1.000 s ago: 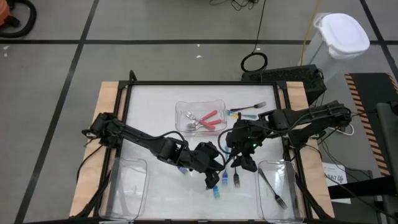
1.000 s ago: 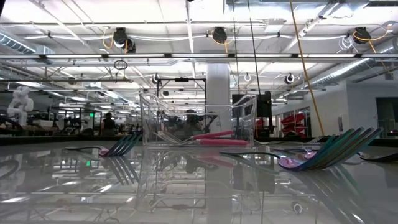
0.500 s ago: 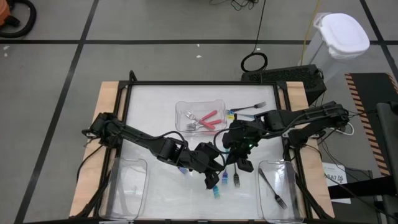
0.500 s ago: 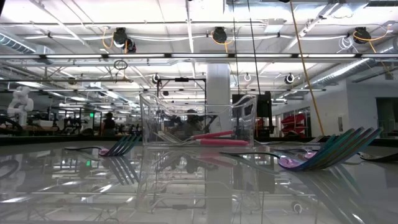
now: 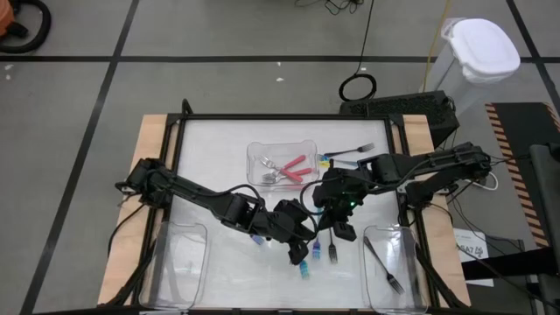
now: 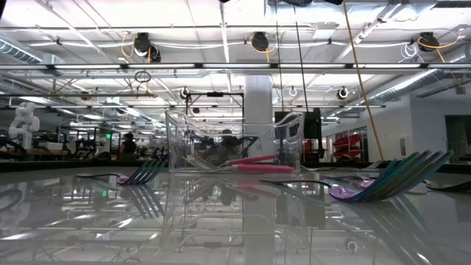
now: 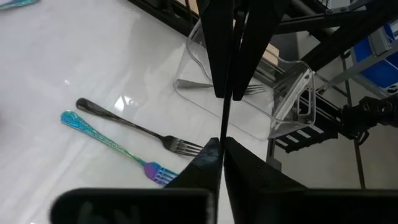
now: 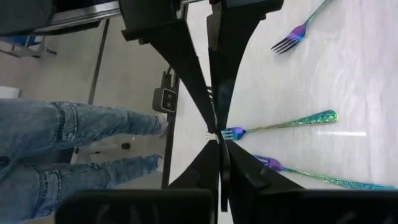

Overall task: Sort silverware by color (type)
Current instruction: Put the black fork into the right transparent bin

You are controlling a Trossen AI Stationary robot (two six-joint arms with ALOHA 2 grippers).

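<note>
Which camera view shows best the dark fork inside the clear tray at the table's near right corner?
The high view: the dark fork lies whole and diagonal in that clear tray. The left wrist view shows only part of it, behind the fingers. The low and right wrist views miss it.

You have three clear trays on the tabletop: middle tray (image 5: 280,146), front-left tray (image 5: 181,267), front-right tray (image 5: 407,254). Count three pink-handled utensils (image 5: 297,166) in the middle one and one dark fork (image 5: 383,265) front-right.

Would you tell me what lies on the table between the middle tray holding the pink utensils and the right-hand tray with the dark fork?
In the high view, the right gripper sits there.
</note>
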